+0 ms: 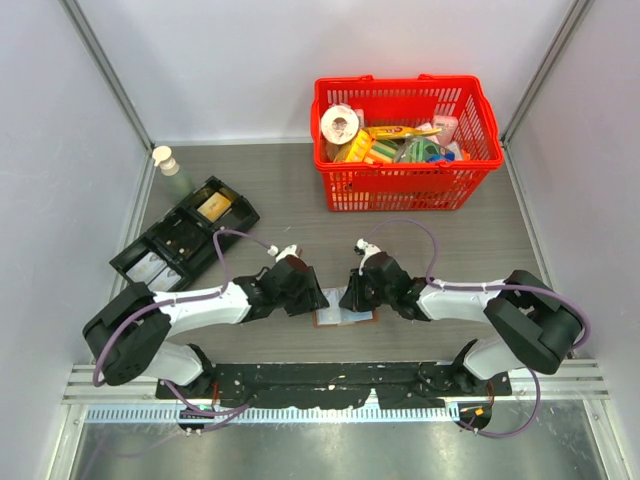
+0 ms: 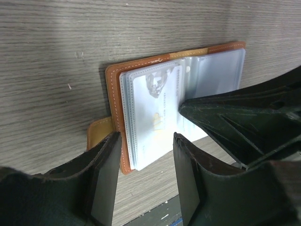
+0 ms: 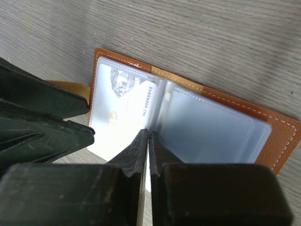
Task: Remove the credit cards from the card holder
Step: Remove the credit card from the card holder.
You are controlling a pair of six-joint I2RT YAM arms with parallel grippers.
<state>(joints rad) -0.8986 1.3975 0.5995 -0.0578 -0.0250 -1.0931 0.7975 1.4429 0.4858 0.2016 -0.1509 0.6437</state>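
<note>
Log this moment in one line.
card holder open | left gripper open, astride its edge | right gripper shut, tips at card | card not yet out

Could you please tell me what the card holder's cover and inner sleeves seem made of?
Card holder cover: apparently tan leather or imitation, matte, pale stitching along its edge. Inner sleeves: likely clear soft plastic, glossy, with a card showing through.

We see a grey wood-grain tabletop [image 1: 287, 190] enclosed by plain white walls [image 1: 250, 60] at its far, left and right edges, evenly lit.
</note>
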